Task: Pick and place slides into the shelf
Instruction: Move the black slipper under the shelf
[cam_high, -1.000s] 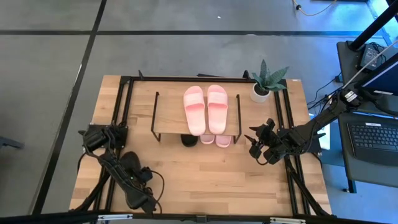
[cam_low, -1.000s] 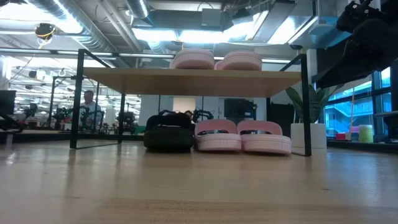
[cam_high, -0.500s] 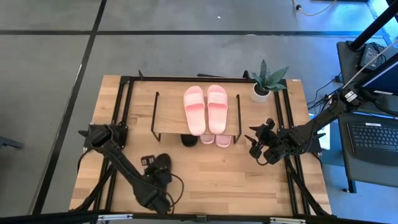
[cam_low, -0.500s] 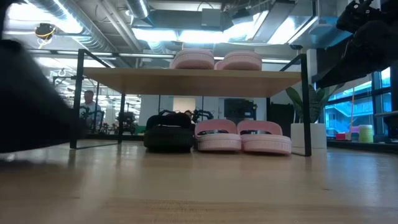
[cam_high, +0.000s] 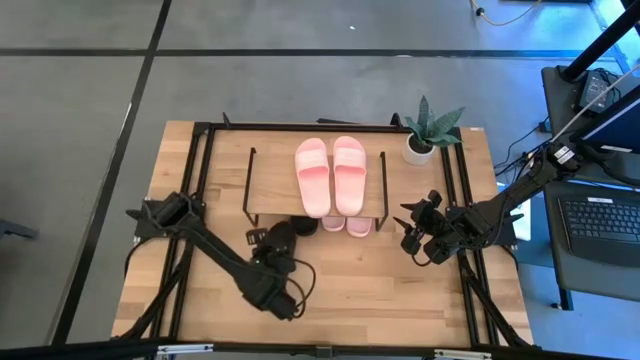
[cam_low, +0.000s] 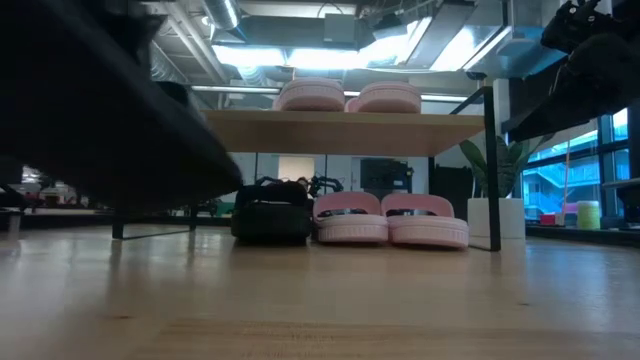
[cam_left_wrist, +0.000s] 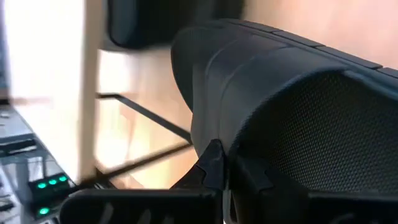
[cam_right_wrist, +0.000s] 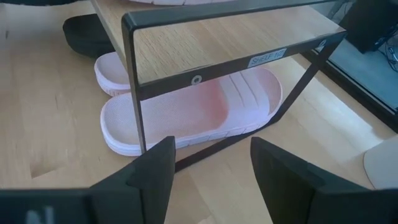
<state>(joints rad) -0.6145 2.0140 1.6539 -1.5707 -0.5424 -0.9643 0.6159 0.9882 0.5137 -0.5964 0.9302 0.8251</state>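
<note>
slide (cam_high: 280, 238) in left hand (cam_high: 268, 248), angled toward shelf (cam_high: 272, 190)

1. I read one label: a small white sticker on the black metal end frame (cam_right_wrist: 249, 71) of the shelf (cam_right_wrist: 205, 43), fixed to the frame's upper bar, right of the screw hole. It reads roughly "SHELF 1C"; I am unsure of the last characters.
2. Elsewhere on or around the shelf I find no other text, brand or number I can read.
</note>
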